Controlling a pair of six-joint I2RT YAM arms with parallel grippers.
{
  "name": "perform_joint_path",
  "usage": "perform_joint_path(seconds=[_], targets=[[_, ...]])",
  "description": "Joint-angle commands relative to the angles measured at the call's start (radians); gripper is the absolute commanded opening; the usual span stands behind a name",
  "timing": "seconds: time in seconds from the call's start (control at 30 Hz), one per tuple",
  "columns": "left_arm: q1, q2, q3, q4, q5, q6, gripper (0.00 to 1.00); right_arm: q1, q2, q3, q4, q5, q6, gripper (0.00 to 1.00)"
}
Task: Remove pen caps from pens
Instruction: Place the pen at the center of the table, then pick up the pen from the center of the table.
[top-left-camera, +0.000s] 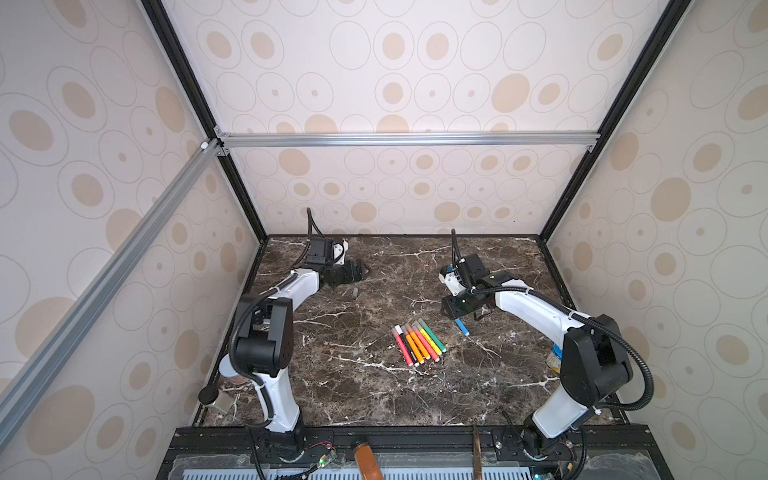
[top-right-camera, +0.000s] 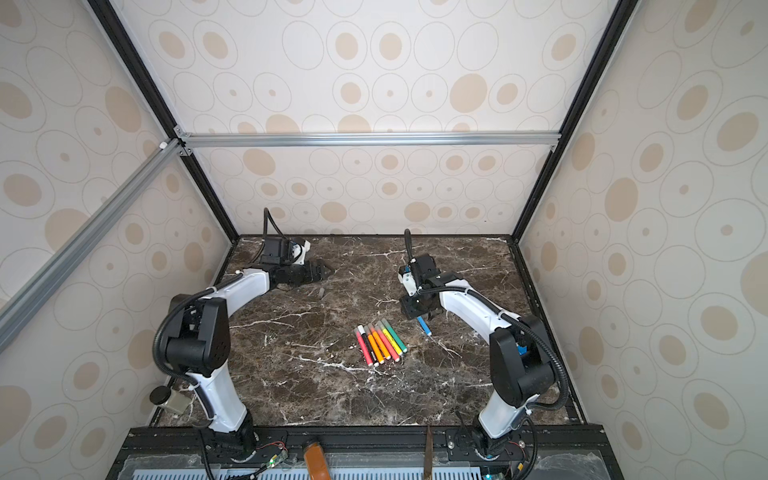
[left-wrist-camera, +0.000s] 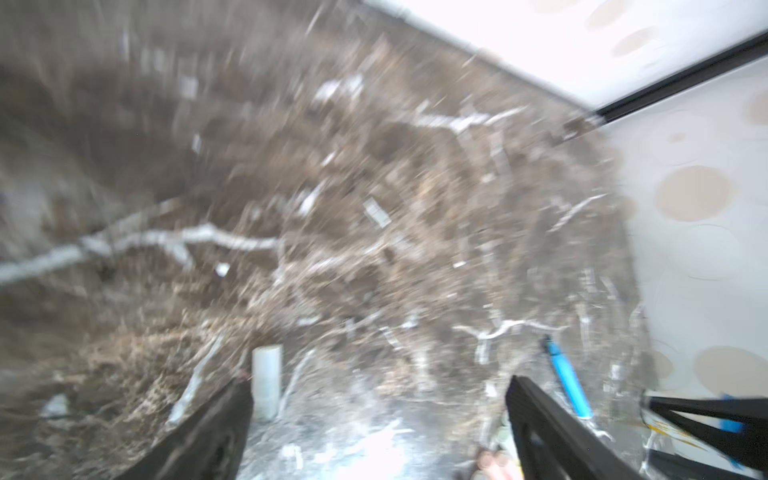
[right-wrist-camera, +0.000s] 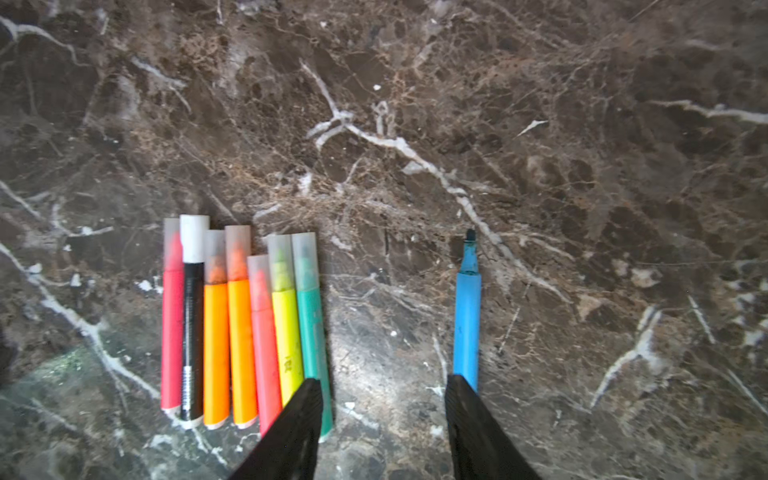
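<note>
Both jaw pairs were found apart and empty: just outside one jaw of the right gripper lay the uncapped slim blue plastic pen, outside the other the row of bright capped felt-tip pens, and beside a jaw of the left gripper a stubby whitish cap. The pens were judged light, stiff, smooth and prone to rolling, best taken mid-barrel and by the cap. The right gripper was pointed downward, the left held low and outstretched.

We note: table marble-look, dark brown, polished, with glare patches. The pens have smooth plastic barrels with a slight sheen. The caps are frosted translucent plastic, one opaque white. The walls are matt and printed; paper or cloth, we cannot tell. The rail is bare brushed metal. The arm shells are glossy white plastic.
</note>
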Motion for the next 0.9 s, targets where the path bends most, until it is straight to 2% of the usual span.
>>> perform_joint_path(seconds=[0.0, 0.17, 0.3, 0.43, 0.87], targets=[[0.000, -0.156, -0.037, 0.081, -0.027, 0.001, 1.00, 0.108, 0.003, 0.026, -0.094, -0.035, 0.072, 0.51], [0.005, -0.323, -0.166, 0.133, -0.088, -0.028, 1.00, 0.278, 0.081, 0.092, -0.160, 0.057, 0.225, 0.51], [0.007, -0.379, -0.212, 0.092, -0.155, -0.028, 1.00, 0.376, 0.153, 0.152, -0.190, 0.113, 0.296, 0.47], [0.009, -0.416, -0.256, 0.074, -0.199, -0.012, 1.00, 0.415, 0.231, 0.203, -0.190, 0.114, 0.315, 0.47], [0.027, -0.449, -0.274, 0.064, -0.209, -0.004, 1.00, 0.440, 0.362, 0.289, -0.190, 0.116, 0.319, 0.38]])
